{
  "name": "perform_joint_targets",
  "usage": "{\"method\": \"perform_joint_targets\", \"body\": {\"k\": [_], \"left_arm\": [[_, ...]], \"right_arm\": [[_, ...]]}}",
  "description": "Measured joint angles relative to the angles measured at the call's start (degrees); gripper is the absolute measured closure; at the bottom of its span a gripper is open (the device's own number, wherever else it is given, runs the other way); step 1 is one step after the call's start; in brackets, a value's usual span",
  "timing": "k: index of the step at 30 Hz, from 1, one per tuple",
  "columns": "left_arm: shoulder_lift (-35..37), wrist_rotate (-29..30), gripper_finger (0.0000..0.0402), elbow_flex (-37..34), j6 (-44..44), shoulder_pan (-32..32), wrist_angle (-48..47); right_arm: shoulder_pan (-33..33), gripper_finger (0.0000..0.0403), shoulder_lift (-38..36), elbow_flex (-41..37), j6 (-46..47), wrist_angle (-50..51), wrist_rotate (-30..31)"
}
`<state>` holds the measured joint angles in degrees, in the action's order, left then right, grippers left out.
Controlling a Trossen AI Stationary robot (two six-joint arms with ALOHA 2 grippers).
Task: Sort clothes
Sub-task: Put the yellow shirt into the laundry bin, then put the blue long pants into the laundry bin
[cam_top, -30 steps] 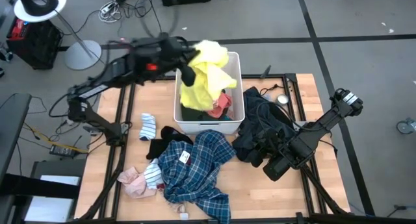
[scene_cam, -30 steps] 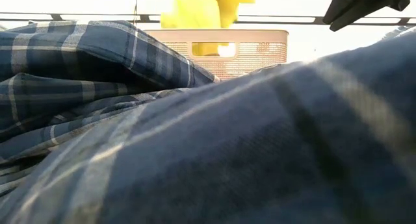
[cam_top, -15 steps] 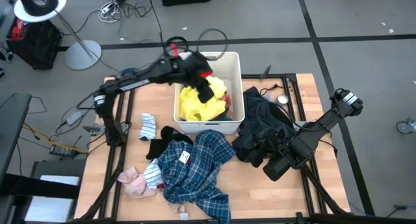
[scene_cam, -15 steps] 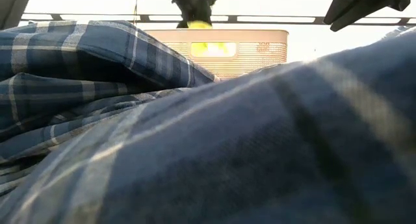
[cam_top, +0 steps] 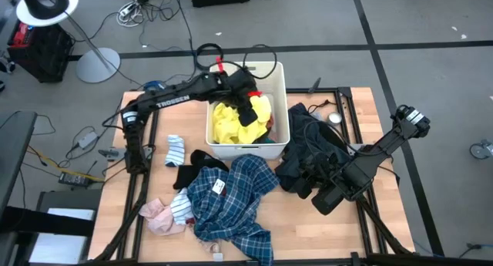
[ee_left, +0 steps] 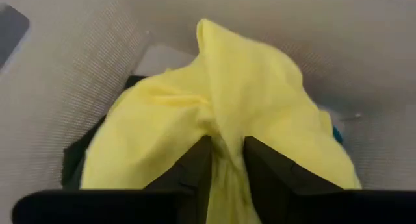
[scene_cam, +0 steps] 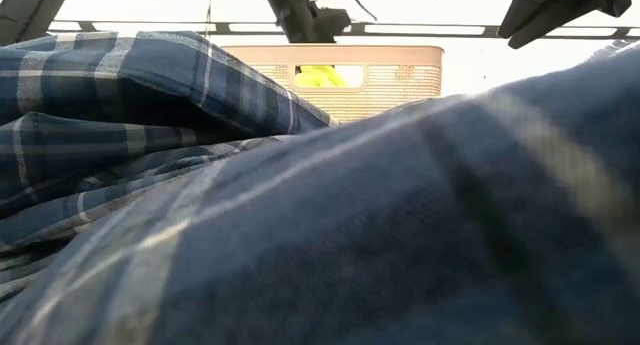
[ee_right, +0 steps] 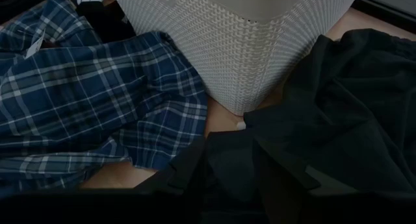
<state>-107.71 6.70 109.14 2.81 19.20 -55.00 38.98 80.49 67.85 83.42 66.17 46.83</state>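
A yellow garment [cam_top: 223, 121] lies bunched in the white slotted basket [cam_top: 246, 149] at the table's far middle, on dark and pink pieces. My left gripper [cam_top: 246, 112] reaches down into the basket and is opening on the yellow cloth [ee_left: 260, 107]. A blue plaid shirt [cam_top: 231, 196] lies spread on the table just near the basket. A dark garment [cam_top: 316, 146] lies heaped to the basket's right. My right gripper [cam_top: 323, 195] is above that heap's near edge, part open and empty. My left gripper has a raised fold of the yellow garment [ee_left: 226, 143] between its two fingers, coming from above and pointing down into the basket. The cloth spreads out slack beyond the fingers and rests on the pieces in the basket. My right gripper has nothing between its two fingers, which point toward the basket. The dark garment [ee_right: 344, 100] lies slack on the table beside the basket.
A striped sock [cam_top: 176, 150], a black piece [cam_top: 196, 167] and a pink piece [cam_top: 158, 217] lie left of the plaid shirt. The shirt fills the low view [scene_cam: 300, 205], with the basket [scene_cam: 400, 80] behind it. Bare wood shows at the near right [cam_top: 308, 235].
My left gripper has come down from high over the basket's far left corner into the basket, toward the near right, now opening on the yellow garment. The garment, which hung spread above the rim, is now bunched inside the basket.
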Motion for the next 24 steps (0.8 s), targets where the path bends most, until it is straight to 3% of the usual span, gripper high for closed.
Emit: {"method": "perform_joint_targets", "body": {"k": [8, 15, 20, 24], "left_arm": [[4.42, 0.16, 0.03, 4.78, -1.03, -0.2, -4.58], [10.57, 0.39, 0.03, 4.76, -4.59, -2.84, -5.55], [17.97, 0.07, 0.03, -0.37, -5.43, -6.62, -2.62], [26.28, 0.28, 0.03, -10.51, -3.91, -9.45, 3.36]], "right_arm": [[0.0, 0.0276, 0.0, 0.0, 0.07, 0.04, 0.0], [0.16, 0.0276, 0.0, 0.0, 0.82, 0.09, -0.07], [0.72, 0.0276, 0.0, 0.02, 2.78, 1.6, -0.19], [1.7, 0.0276, 0.0, 0.02, 4.67, 2.51, -0.31]]}}
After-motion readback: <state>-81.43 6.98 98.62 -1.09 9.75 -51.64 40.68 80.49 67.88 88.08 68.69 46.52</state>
